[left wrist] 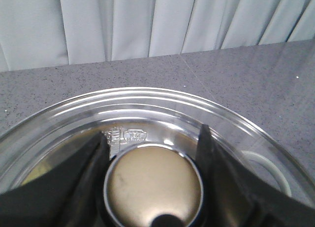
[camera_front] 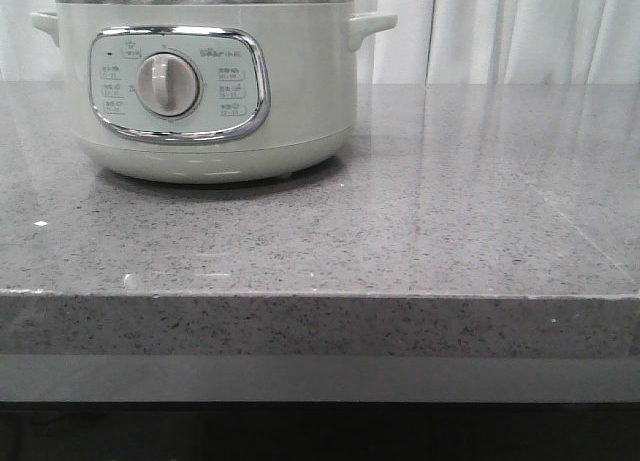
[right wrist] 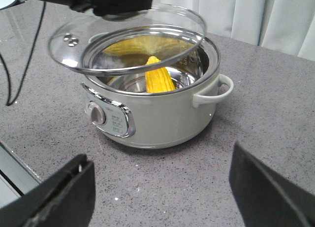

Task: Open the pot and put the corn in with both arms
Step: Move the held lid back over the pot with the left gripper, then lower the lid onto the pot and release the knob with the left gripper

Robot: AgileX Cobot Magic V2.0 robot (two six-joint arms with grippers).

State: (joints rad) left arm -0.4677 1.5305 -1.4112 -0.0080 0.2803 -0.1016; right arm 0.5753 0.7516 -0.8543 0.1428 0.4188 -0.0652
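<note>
While L gripper (left wrist: 152, 187) grips lid (right wrist: 128, 40), corn (right wrist: 158, 79) sits in pot (right wrist: 152, 113), far from R gripper (right wrist: 162, 187)

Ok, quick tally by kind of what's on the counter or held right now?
Pot: 1
Glass lid, held above the pot by the left claw: 1
Corn, inside the pot: 1
Total: 3

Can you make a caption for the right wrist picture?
Corn rests inside the pot while the left gripper holds the glass lid above.
</note>
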